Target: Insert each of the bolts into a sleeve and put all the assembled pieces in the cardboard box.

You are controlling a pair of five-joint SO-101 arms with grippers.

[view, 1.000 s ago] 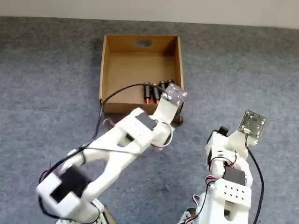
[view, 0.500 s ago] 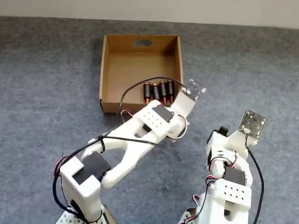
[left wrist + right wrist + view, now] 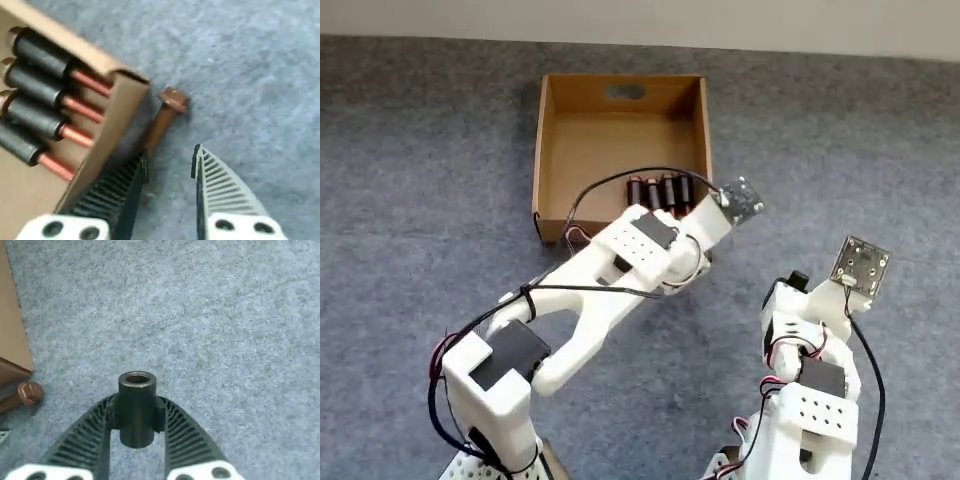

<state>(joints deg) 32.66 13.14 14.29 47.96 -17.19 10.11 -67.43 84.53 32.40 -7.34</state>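
Left gripper (image 3: 170, 161): hovering open by the bolt's tip.
Bolt (image 3: 165, 117): lying outside the box (image 3: 107, 135), just beside its corner.
Right gripper (image 3: 135, 407): clamping an upright sleeve (image 3: 136, 420).
Assembled pieces (image 3: 30, 117): lying side by side inside the box.

1. High view: the left arm (image 3: 620, 270) covers the near right corner of the cardboard box (image 3: 545, 150) and the near ends of the four assembled pieces (image 3: 658, 190).
2. High view: the lower picture edge cuts off the bases of the left arm and the right arm (image 3: 810, 390).
3. Left wrist view: the bolt (image 3: 165, 117) has its threaded end hidden behind one finger (image 3: 120, 190) of the left gripper (image 3: 170, 156). The cardboard box runs past the picture edge.
4. Right wrist view: the sleeve (image 3: 136, 390) has its lower end showing below the clamping finger pads of the right gripper (image 3: 137, 407). The bolt's shank runs out at the picture edge.
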